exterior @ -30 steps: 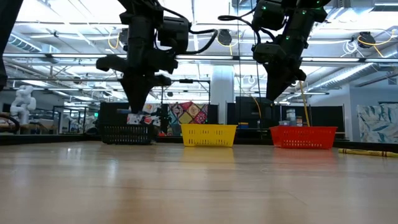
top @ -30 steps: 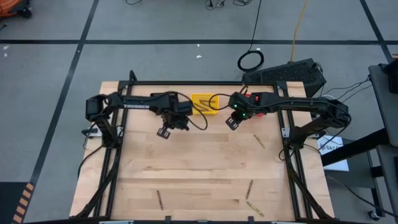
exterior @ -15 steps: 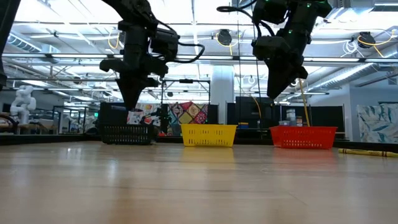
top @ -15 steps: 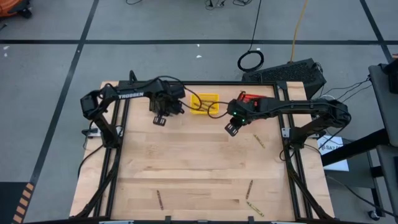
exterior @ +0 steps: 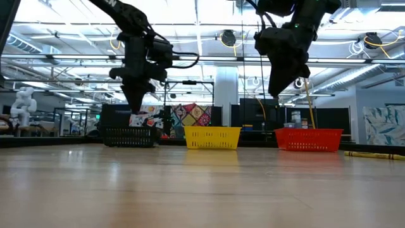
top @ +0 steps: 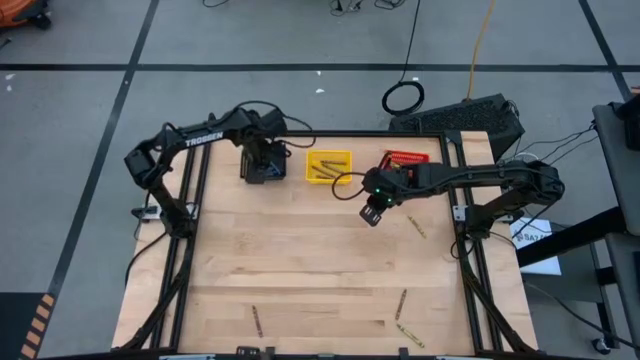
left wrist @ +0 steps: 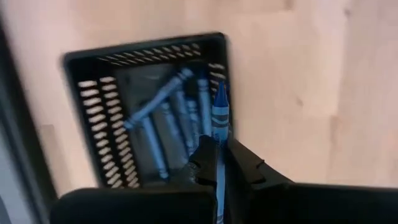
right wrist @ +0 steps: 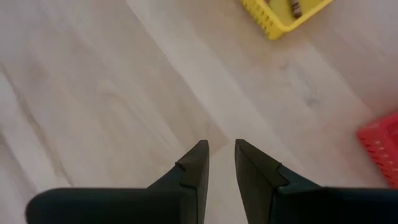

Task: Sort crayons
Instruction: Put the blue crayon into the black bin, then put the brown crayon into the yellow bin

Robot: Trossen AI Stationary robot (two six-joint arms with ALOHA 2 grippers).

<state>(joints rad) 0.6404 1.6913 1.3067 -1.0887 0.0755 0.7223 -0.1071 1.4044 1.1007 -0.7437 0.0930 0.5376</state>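
My left gripper (top: 262, 170) hangs above the black bin (top: 263, 164) at the table's far left, shut on a blue crayon (left wrist: 219, 112). Several blue crayons (left wrist: 168, 121) lie in that bin. My right gripper (top: 372, 212) hovers open over bare table, nearer than the yellow bin (top: 328, 165) and red bin (top: 405, 160), with nothing between its fingers (right wrist: 196, 165). Loose crayons lie flat on the table at the right (top: 416, 227) and near the front edge (top: 400, 303) (top: 257, 320). My left gripper pinches the blue crayon's lower shaft (left wrist: 217, 163) between its two fingers (left wrist: 205, 160). The fingers point down from above and the crayon runs along them, its pointed end (left wrist: 220, 93) sticking out past the fingertips. It hangs upright, clear, over the black bin's side wall.
The three bins stand in a row along the far edge: black (exterior: 130, 136), yellow (exterior: 212, 137), red (exterior: 308, 140). The yellow bin holds several crayons. Another loose crayon (top: 410, 336) lies at the front right. The middle of the table is bare wood.
My left gripper has swung toward the table's far edge and left, from beside the yellow bin to above the black bin, staying shut and rolling a little. My right gripper has drifted slightly toward the near edge.
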